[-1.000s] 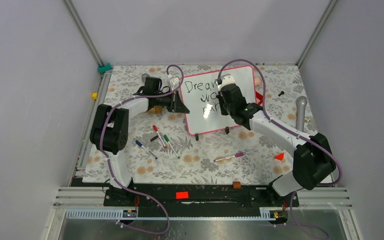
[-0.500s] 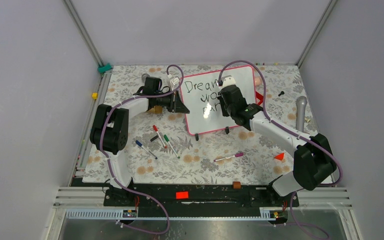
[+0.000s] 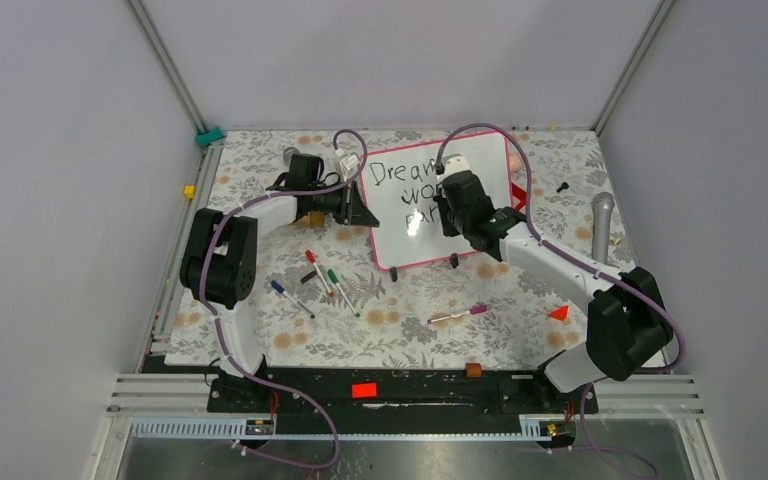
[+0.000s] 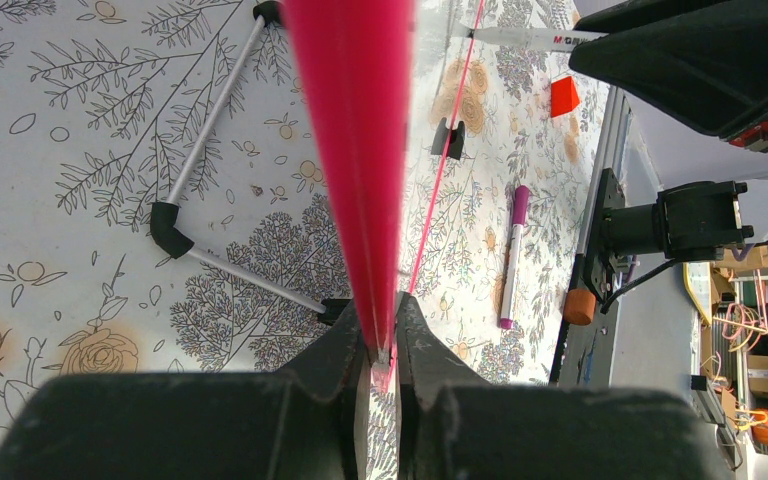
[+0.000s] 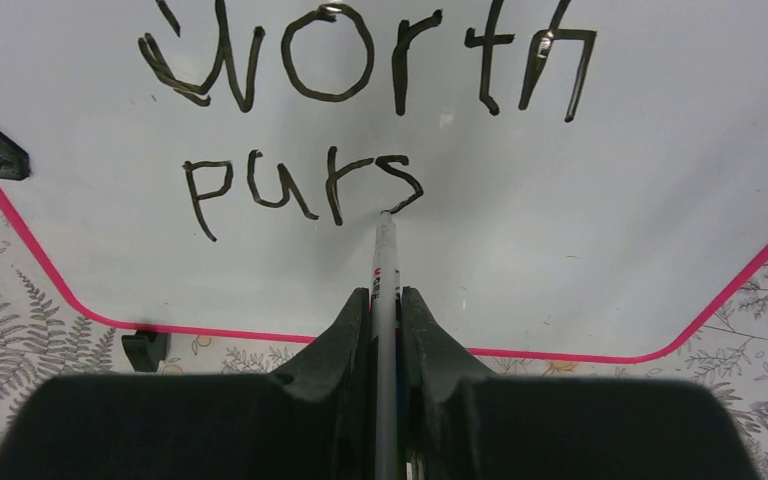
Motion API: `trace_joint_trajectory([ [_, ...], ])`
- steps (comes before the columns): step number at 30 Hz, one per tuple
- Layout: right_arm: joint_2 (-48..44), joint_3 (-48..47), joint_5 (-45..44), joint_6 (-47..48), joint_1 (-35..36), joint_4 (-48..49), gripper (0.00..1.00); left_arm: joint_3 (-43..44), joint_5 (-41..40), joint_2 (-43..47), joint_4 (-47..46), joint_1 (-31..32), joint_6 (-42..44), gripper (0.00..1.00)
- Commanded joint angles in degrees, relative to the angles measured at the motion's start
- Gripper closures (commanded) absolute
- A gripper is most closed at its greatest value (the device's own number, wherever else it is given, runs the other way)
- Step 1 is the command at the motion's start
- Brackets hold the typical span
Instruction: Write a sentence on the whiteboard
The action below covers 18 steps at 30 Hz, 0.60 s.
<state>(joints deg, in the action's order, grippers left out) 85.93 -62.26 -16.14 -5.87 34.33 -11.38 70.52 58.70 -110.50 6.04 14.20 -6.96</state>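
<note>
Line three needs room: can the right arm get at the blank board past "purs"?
Likely yes: the right gripper holds the marker with its tip at the last s, and the whiteboard to its right is bare.

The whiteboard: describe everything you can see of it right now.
The whiteboard is glossy white with a thin pink rounded-corner frame and two black feet, resting on the floral table. The left gripper clamps its left edge. Black handwriting reads "worth" and "purs"; the marker in the right gripper touches the last letter.
</note>
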Motion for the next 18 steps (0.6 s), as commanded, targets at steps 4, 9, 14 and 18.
trace_joint_trajectory([
  [4,0.2,-0.3,3.9,-1.7,-0.3,1.5,1.00,-3.2,-15.5,-5.5,9.9,2.8,5.6,1.00],
  [9,-2.9,-0.1,4.1,-1.6,-0.4,2.4,1.00,-3.2,-15.4,-5.5,9.9,2.8,5.6,1.00],
  [14,-6.6,1.1,2.2,-1.1,-0.6,2.9,1.00,-3.2,-15.4,-5.5,9.9,2.9,5.6,1.00],
  [18,-7.2,1.0,1.2,-1.1,-1.4,2.9,1.00,-3.2,-15.3,-5.5,9.9,2.8,5.6,1.00],
])
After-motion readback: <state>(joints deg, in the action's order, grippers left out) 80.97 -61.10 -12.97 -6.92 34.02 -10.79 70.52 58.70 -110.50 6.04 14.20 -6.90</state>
